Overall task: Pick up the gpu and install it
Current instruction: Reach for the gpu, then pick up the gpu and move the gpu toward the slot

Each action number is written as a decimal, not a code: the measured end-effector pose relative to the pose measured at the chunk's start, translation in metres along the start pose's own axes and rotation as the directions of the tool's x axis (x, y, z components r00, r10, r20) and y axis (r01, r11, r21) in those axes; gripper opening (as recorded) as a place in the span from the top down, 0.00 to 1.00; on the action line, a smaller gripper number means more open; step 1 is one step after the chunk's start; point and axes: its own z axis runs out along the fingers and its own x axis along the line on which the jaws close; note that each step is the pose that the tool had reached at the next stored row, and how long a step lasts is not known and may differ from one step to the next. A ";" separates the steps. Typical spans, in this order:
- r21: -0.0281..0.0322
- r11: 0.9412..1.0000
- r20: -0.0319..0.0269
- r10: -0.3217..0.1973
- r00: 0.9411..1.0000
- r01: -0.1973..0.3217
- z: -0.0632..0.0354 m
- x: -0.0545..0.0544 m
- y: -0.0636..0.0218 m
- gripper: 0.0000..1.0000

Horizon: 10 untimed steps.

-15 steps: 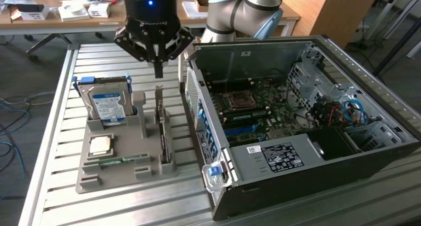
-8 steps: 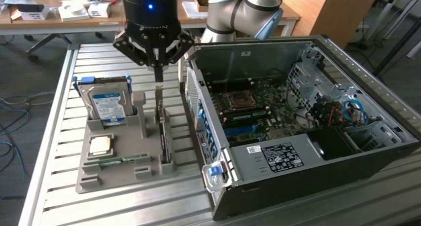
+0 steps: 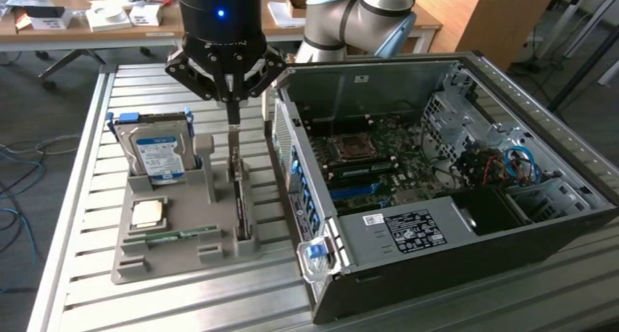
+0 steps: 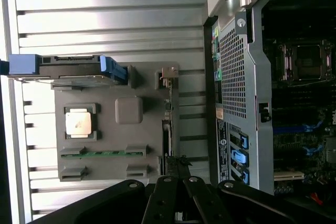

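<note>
The gpu (image 3: pixel 239 194) is a thin dark card standing on edge in a slot of the grey holder (image 3: pixel 184 256), with its silver bracket at the far end. My gripper (image 3: pixel 232 120) hangs right over the card with its fingers shut together and pointing down at the card's top edge. I cannot tell whether the tips touch it. In the wrist view the gpu (image 4: pixel 167 129) shows edge-on in the grey holder (image 4: pixel 105 129), and my gripper (image 4: pixel 176 162) sits over the end away from the bracket. The open computer case (image 3: pixel 435 187) lies beside the holder with its motherboard exposed.
A silver hard drive with a blue label (image 3: pixel 159 154) stands at the holder's far end. The holder also carries a processor chip (image 3: pixel 147 214) and a green memory stick (image 3: pixel 179 235). Everything rests on a slatted metal table (image 3: pixel 77 172). A cluttered desk (image 3: pixel 87 17) stands behind.
</note>
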 end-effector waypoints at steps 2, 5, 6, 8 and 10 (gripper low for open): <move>0.000 1.000 0.000 0.000 1.000 0.000 0.0000 0.000 0.0000 0.89; 0.000 1.000 0.000 0.000 1.000 0.000 0.0000 0.000 -0.0001 0.89; 0.000 1.000 0.000 0.000 1.000 0.000 0.0000 0.000 0.0000 0.89; 0.000 1.000 0.000 0.000 1.000 0.000 0.0000 0.000 0.0000 0.89; 0.000 1.000 0.000 0.000 1.000 0.000 0.0000 0.000 0.0000 0.89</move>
